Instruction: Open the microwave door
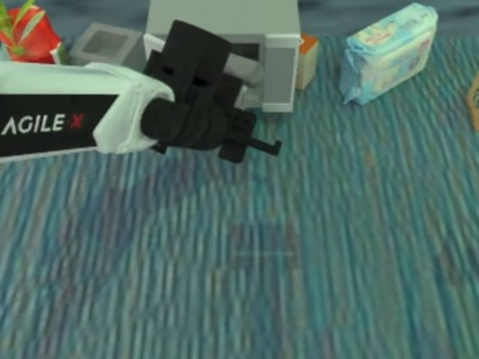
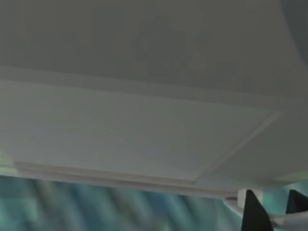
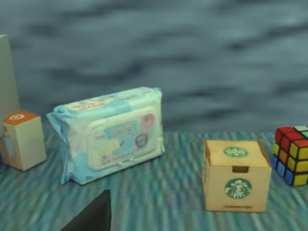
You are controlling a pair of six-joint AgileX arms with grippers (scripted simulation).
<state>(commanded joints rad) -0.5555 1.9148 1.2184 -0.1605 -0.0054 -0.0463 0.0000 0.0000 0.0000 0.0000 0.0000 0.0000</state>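
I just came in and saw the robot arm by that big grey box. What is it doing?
The left arm is reaching across to the microwave at the far side of the table. Its tool is right up at the microwave door, and the left wrist view is filled by the door's pale panel with the fingertips at its edge. From above the door looks partly swung out. The right arm is out of the top view; its camera looks at a wipes pack and small boxes.

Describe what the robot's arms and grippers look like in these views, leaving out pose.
The left arm has a white casing with a black band lettered AGILE X in white, the X red. Its wrist is black and blocky, ending in the left gripper with thin black fingers. Of the right arm, only a dark wedge-shaped piece shows in its wrist view.
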